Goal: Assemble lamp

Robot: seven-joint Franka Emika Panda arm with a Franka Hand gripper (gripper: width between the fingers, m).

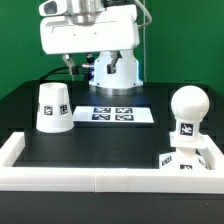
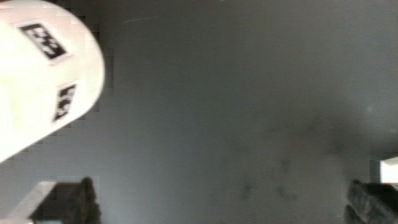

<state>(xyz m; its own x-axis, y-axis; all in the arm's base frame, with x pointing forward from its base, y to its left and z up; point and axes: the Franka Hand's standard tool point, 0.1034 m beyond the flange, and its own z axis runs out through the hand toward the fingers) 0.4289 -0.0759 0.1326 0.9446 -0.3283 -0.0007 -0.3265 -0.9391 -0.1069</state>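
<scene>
Green backdrop is seen behind a black table (image 1: 110, 140) in the exterior view, and a low white rail (image 1: 100, 181) runs along the table's near edge and up both sides. At the far side, the white robot arm (image 1: 90, 35) is raised above the table, with its base (image 1: 115, 70) behind the marker board (image 1: 113, 114), which lies flat near the middle. The claw itself can be made out in this view, open below the arm.

Toward the exterior view's left, the shade (image 1: 52, 107) is stood upright on the table, wider end down, with a square tag on its side; it is apart from the marker board. Toward the exterior view's right, the bulb (image 1: 187, 112) is seen as a round white ball on a short tagged neck. It is seated on the base (image 1: 186, 160), which lies in the near corner beside the rail, with tags on its front face. Shade and bulb are well apart.

In the wrist view, dark table surface (image 2: 231, 100) fills most of the picture. A curved white surface with two tags, taken to be the shade (image 2: 39, 80), is seen at one edge. Two dark fingertips (image 2: 68, 200) of the claw (image 2: 228, 205) are visible, held well apart, with nothing between them. A small white part (image 2: 388, 168) is cut off by the edge near one fingertip; what it is cannot be told.
</scene>
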